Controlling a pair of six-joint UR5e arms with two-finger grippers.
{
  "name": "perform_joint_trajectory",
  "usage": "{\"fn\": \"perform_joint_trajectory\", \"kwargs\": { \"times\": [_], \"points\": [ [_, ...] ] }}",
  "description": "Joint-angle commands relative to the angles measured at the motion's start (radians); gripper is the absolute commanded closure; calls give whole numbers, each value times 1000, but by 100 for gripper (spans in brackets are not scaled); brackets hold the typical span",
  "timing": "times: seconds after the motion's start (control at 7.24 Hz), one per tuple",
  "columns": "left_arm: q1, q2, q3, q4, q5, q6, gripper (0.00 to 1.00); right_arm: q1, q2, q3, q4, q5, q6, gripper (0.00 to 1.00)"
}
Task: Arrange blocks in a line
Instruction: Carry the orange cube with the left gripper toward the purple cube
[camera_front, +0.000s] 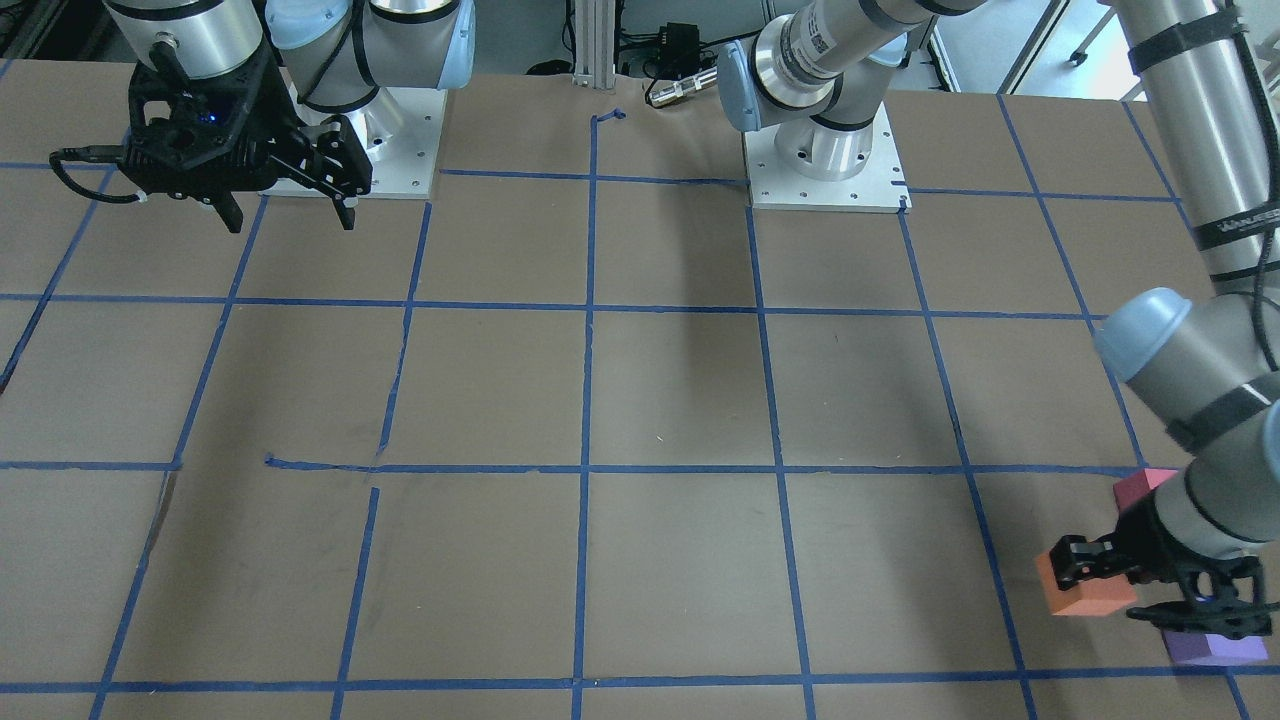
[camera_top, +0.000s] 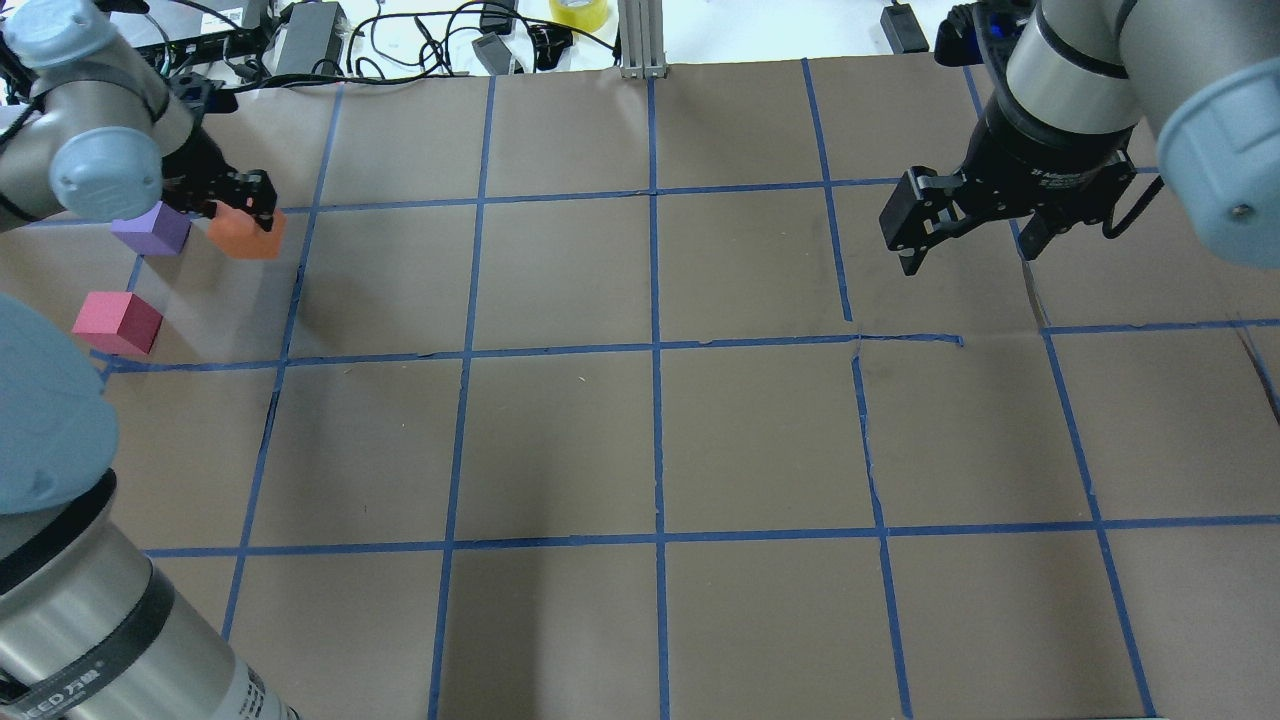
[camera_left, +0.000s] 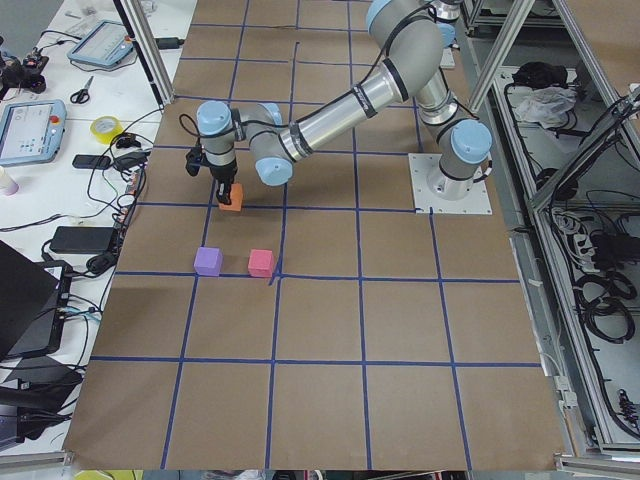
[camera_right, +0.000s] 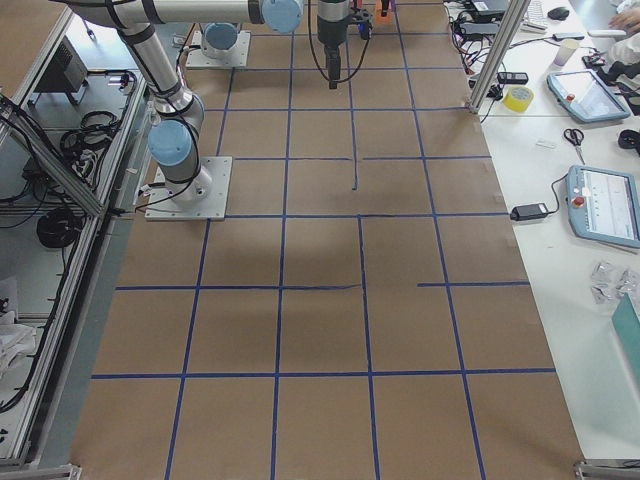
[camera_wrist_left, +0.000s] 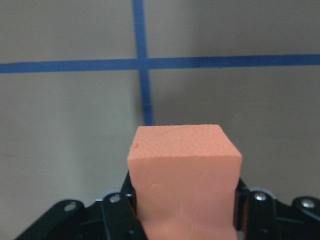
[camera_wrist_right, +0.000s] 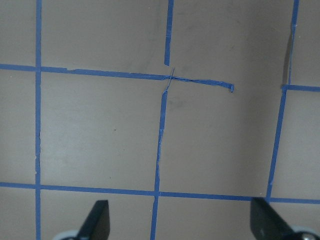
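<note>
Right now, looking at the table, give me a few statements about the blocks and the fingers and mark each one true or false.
1. The left fingers grip the orange block. True.
2. The right fingers hold the purple block. False: they are open and empty, and the purple block sits on the table by the left arm.
3. The pink block is stacked on the purple block. False: the two lie apart on the table.
4. All three blocks are on the robot's left side of the table. True.
</note>
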Motion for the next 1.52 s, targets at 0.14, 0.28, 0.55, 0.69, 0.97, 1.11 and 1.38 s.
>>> {"fn": "perform_joint_trajectory", "kwargs": {
  "times": [0.14,0.28,0.55,0.69,0.97,1.11,1.38],
  "points": [
    [133,-14,105,-64,-13,132,92,1,0,0,2,0,1,0],
    [145,-22,119,-64,-14,127,92,2,0,0,2,0,1,0],
    [148,-40,126,-70,2,95,92,1,0,0,-3,0,0,0],
    [148,-48,122,-70,1,92,92,2,0,0,-3,0,1,0],
    [174,-51,113,-70,0,104,92,2,0,0,-3,0,1,0],
    [176,-51,113,-70,-1,107,92,2,0,0,-1,0,1,0],
    [176,-65,110,-61,-5,124,92,2,0,0,-1,0,1,0]
  ]
}}
